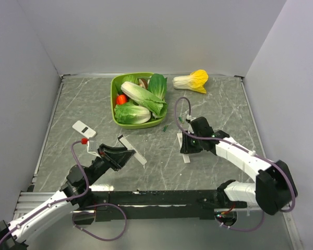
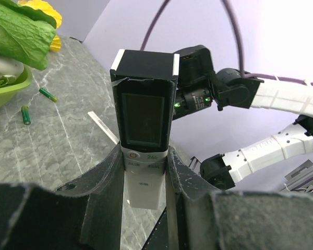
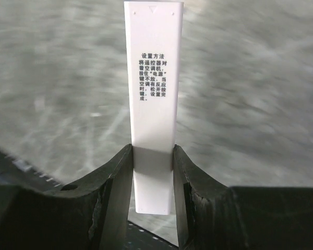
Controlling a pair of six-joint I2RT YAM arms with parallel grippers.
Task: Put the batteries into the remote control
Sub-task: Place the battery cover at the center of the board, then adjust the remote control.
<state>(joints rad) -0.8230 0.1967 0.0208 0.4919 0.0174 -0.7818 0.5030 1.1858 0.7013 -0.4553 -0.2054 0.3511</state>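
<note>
Left tool [image 2: 144, 162] clenched on the remote control [image 2: 146, 117], dark screen toward its wrist camera. Right tool [image 3: 152, 156] clenched on a white back panel [image 3: 154, 78]. Both batteries [image 2: 48, 94] lie loose on the desk [image 2: 62, 146] near the green bowl [image 2: 8, 88].

Step in hand, likely: free the right tool. Lay the panel well apart from the batteries, take one by its middle, hold the remote steady, match the poles.

Legible: panel headed "设置方法" over small Chinese instructions; remote face reads "26" beside its power button; no brand seen.
</note>
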